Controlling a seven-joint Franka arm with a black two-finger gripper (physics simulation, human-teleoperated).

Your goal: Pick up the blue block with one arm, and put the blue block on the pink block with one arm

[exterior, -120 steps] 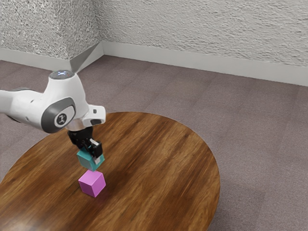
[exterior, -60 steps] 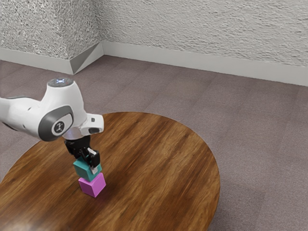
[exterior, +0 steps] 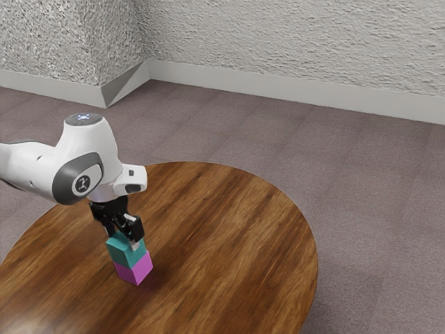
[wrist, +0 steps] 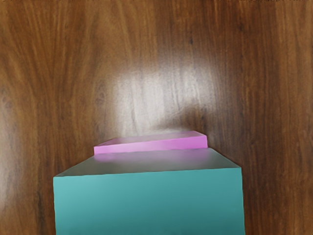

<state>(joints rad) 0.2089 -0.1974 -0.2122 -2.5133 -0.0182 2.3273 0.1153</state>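
Exterior view: the black gripper (exterior: pixel 125 232) has let go of the blue block (exterior: pixel 121 251), its open fingers still around it. The block sits atop the pink block (exterior: pixel 138 268), toward the exterior view's left of the round wooden table (exterior: pixel 229 236).

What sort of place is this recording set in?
Probably a bare simulated room: a round dark wooden table, a grey-brown tiled floor, and rough white textured walls meeting in a corner.

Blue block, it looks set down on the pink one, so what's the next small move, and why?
Probably lift the open gripper up and away. In the exterior view the blue block sits flush on the pink block with no gap showing, and the wrist view shows them roughly lined up.
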